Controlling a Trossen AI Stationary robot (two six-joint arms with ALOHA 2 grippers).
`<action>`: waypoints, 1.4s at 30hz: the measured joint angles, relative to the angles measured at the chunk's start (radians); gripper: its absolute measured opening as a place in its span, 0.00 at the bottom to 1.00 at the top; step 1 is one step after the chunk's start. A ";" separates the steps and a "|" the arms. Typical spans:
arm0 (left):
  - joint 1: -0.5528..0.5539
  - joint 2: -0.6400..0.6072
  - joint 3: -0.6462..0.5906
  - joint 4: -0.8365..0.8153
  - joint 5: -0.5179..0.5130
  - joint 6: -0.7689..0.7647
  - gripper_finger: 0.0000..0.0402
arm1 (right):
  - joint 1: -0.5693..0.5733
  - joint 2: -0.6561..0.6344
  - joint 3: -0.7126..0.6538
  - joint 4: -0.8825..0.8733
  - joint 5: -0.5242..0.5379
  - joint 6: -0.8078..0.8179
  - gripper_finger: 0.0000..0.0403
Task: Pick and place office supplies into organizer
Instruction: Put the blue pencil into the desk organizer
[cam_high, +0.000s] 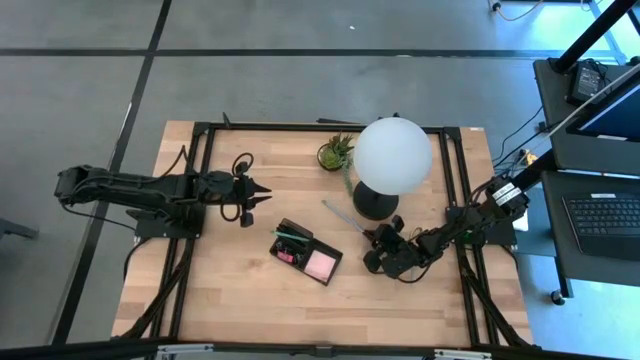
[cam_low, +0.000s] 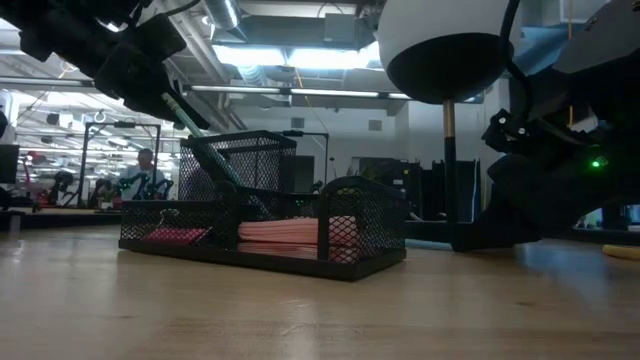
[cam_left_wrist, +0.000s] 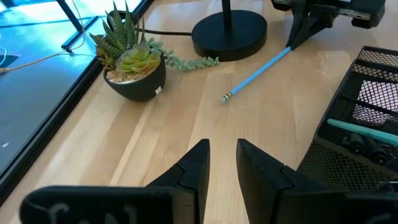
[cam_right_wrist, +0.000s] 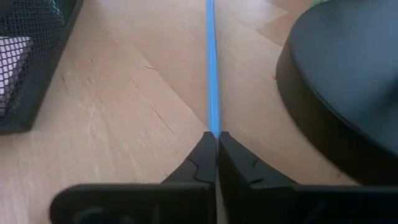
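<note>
A thin light-blue pencil (cam_left_wrist: 258, 74) lies flat on the wooden table between the lamp's black base (cam_left_wrist: 229, 34) and the black mesh organizer (cam_high: 307, 252). My right gripper (cam_right_wrist: 216, 134) is low at the pencil's end nearest the table's right edge, shut on it. The organizer holds a pink sticky pad (cam_high: 322, 264), a green pencil (cam_left_wrist: 364, 129) and dark pens. My left gripper (cam_left_wrist: 222, 155) hovers left of the organizer, fingers slightly apart with nothing between them. My right gripper pinches the pencil's end (cam_right_wrist: 212, 124) between its two fingertips. The fingers slant down from the table's right side and run along the pencil, which stretches straight ahead of them. The rest of the pencil lies on the table.
The white globe lamp (cam_high: 392, 155) stands close beside my right gripper, its base next to the pencil. A small potted plant (cam_high: 337, 152) sits at the far edge. Bare wood (cam_high: 250, 300) lies in front of the organizer.
</note>
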 joint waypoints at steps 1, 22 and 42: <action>0.000 0.000 0.000 0.000 0.000 0.001 0.18 | 0.000 0.000 0.000 0.000 0.000 0.000 0.02; 0.111 0.068 0.001 0.021 -0.052 0.434 0.21 | -0.059 0.003 -0.002 0.085 -0.055 -0.136 0.01; 0.262 0.660 0.148 0.217 0.312 0.403 0.29 | -0.181 0.007 -0.003 0.263 -0.202 -0.353 0.01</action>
